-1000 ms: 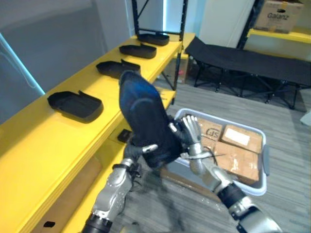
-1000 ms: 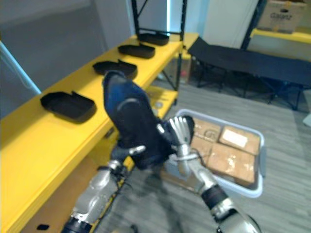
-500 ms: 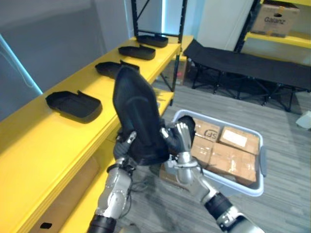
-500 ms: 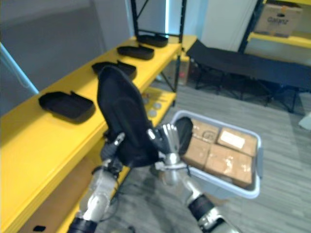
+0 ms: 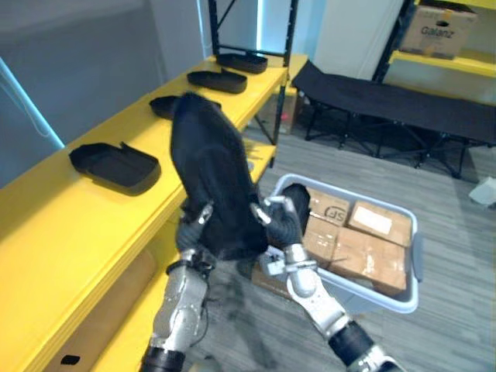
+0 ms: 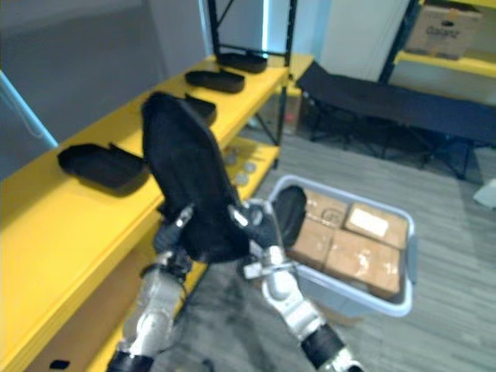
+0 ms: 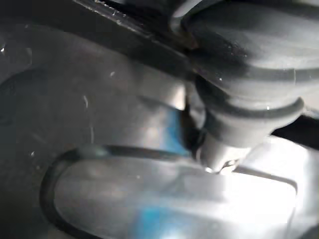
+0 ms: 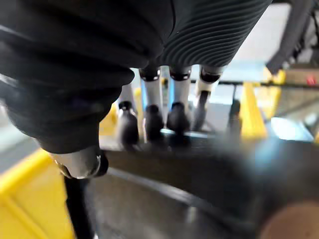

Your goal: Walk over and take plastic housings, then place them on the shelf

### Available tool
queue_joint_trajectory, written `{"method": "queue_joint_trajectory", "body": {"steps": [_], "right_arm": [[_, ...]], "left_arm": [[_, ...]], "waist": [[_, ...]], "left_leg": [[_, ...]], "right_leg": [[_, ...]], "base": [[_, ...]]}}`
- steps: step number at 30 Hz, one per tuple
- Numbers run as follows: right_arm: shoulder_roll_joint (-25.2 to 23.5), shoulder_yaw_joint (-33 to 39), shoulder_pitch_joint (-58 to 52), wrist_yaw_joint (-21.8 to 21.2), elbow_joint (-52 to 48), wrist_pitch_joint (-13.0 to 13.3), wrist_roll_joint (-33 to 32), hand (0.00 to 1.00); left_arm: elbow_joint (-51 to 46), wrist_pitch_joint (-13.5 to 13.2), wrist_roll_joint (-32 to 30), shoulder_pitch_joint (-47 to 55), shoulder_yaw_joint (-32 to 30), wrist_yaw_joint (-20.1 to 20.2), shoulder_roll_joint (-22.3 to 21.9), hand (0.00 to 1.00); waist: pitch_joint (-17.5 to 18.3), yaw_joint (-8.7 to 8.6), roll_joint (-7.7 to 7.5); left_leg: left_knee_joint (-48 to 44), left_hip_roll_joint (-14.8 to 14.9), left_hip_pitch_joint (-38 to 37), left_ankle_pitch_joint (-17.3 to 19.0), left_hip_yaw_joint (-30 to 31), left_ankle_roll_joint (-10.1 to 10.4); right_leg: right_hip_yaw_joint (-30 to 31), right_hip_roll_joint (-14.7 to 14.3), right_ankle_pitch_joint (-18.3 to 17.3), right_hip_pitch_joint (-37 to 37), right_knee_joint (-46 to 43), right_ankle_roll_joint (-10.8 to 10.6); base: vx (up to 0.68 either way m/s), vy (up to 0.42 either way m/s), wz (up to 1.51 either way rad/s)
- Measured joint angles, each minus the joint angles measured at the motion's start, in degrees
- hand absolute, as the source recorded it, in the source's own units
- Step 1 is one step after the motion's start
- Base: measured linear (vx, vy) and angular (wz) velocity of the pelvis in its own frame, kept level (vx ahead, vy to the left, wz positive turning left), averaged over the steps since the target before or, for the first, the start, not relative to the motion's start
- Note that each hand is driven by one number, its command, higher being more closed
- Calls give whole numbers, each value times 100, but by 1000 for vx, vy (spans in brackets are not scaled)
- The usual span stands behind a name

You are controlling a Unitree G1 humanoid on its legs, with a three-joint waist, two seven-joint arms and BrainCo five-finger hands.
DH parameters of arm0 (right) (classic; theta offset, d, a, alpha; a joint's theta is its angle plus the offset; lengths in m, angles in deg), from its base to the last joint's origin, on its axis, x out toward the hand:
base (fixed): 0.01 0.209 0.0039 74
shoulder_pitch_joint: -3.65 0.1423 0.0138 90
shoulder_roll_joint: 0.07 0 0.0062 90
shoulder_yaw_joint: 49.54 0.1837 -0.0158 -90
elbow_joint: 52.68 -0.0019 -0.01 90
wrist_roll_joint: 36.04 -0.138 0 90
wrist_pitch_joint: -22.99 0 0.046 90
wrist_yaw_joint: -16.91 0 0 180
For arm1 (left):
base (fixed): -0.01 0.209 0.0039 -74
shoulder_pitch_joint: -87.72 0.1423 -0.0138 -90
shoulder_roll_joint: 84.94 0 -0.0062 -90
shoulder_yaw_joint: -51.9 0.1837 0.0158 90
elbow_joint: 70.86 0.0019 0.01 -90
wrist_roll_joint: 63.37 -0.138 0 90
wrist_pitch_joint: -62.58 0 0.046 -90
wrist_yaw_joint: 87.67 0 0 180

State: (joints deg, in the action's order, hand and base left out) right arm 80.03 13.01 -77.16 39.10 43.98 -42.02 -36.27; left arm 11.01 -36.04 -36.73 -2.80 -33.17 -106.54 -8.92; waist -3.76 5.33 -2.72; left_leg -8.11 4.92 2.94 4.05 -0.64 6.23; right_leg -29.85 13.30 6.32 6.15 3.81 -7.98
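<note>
As left hand and right hand clasp the housing at its lower end, I see it upright, the shelf to its left.

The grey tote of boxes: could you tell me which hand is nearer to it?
Right. The right hand grips the plastic housing beside the tote; the left hand holds its other side, toward the yellow shelf.

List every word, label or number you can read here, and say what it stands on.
Cardboard box on the far yellow shelf: dark print, too blurred to quote reliably.
Carton in the grey bin: dark mark on top, too blurred to quote.
Neighbouring carton: white label, print too small to read.
Black housing held up, and the housings on the near shelf: no text visible.
</note>
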Motion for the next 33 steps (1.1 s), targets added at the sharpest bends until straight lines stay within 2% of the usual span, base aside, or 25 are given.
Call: {"method": "queue_joint_trajectory", "body": {"steps": [2,4,6,8,9,12,14,16,20,22,24,27,29,31,32,33], "right_arm": [[-32,407,-98,-121,-481,76,-357,0],[-84,1115,-246,-246,-1157,391,-873,0],[-97,1536,-382,-233,-1493,487,-972,0],[-105,1995,-756,-215,-1698,502,-1106,0],[-111,2087,-872,-209,-1699,485,-1164,0],[-283,2402,-1559,-223,-1600,164,-1453,0],[-376,2628,-1988,-232,-1253,-60,-1485,0],[-421,2898,-2402,-306,-582,-305,-1698,0],[-475,3241,-2881,-545,-153,-332,-2039,0],[-483,3178,-2895,-866,-205,-261,-2264,0],[-479,3103,-2811,-1033,-252,-230,-2348,0],[-451,2831,-2462,-1387,-246,-230,-2372,0],[-376,2468,-2053,-1519,-138,-234,-2323,0],[-339,2114,-1749,-1523,-90,-239,-2011,0],[-289,1818,-1535,-1544,-66,-258,-1834,0],[-283,1761,-1491,-1560,-61,-274,-1810,0]], "left_arm": [[-166,-232,-625,4,-323,-323,-45,100],[-230,-438,-1268,101,-735,-682,-44,100],[-245,-537,-1532,192,-976,-913,-44,100],[-284,-633,-1840,350,-1155,-1234,-50,100],[-285,-657,-1845,379,-1166,-1259,-55,100],[-328,-908,-1872,539,-1160,-1351,-190,100],[-341,-1028,-1869,578,-1153,-1380,-301,100],[-507,-1069,-1864,819,-1116,-1402,-322,100],[-555,-1126,-1785,1014,-1100,-1398,-500,100],[-716,-1129,-1792,1151,-1105,-1410,-500,100],[-864,-1129,-1835,1223,-1128,-1472,-490,100],[-1107,-1128,-2040,1239,-1374,-1688,-475,100],[-1302,-1119,-2111,1294,-1662,-1885,-474,100],[-1540,-1073,-2122,1394,-1929,-1985,-477,100],[-1690,-1028,-2215,1468,-2162,-2099,-488,100],[-1718,-1022,-2223,1483,-2215,-2116,-491,100]], "waist": [[-3,-11,-5],[1,-12,-34],[3,-22,-58],[19,-155,-105],[20,-173,-109],[25,-318,-115],[17,-392,-103],[-2,-570,-65],[-41,-676,36],[-41,-733,38],[-41,-727,38],[-46,-612,46],[-66,-470,77],[-72,-358,86],[-72,-147,86],[-72,-118,86]], "left_leg": [[0,4,-21,1,-17,1],[56,26,-126,6,-129,7],[69,37,-179,20,-204,13],[78,47,-196,36,-269,12],[78,52,-203,44,-298,17],[83,89,-205,78,-528,16],[85,127,-234,104,-650,30],[140,168,-327,134,-788,47],[180,173,-399,182,-921,43],[201,174,-400,187,-926,45],[212,170,-405,187,-922,45],[237,148,-394,185,-857,43],[264,93,-374,180,-632,32],[258,37,-273,167,-401,15],[253,-5,-199,118,-155,7],[245,-11,-173,113,-116,4]], "right_leg": [[14,0,-1,2,0,1],[103,-3,-18,13,-1,24],[180,-3,-27,4,-1,37],[228,-2,-34,-20,-1,42],[264,-4,-34,-37,-1,42],[498,-14,-31,-203,-9,43],[636,-40,-22,-258,-10,34],[754,-68,-2,-272,-9,3],[876,-73,11,-295,21,-18],[887,-83,27,-293,50,-37],[886,-81,29,-287,52,-40],[817,-64,32,-247,69,-46],[589,-31,10,-107,72,-54],[298,5,-41,-10,72,-63],[72,16,-46,42,72,-69],[5,15,-46,57,71,-68]], "base": [[0,0,-5],[-2,8,-19],[-3,27,-22],[-4,30,-15],[-2,29,-25],[4,24,-35],[29,15,-35],[36,3,-28],[35,23,-19],[8,7,-2],[0,0,0],[-13,14,12],[-30,25,41],[-9,31,70],[10,33,81],[21,24,83]]}}
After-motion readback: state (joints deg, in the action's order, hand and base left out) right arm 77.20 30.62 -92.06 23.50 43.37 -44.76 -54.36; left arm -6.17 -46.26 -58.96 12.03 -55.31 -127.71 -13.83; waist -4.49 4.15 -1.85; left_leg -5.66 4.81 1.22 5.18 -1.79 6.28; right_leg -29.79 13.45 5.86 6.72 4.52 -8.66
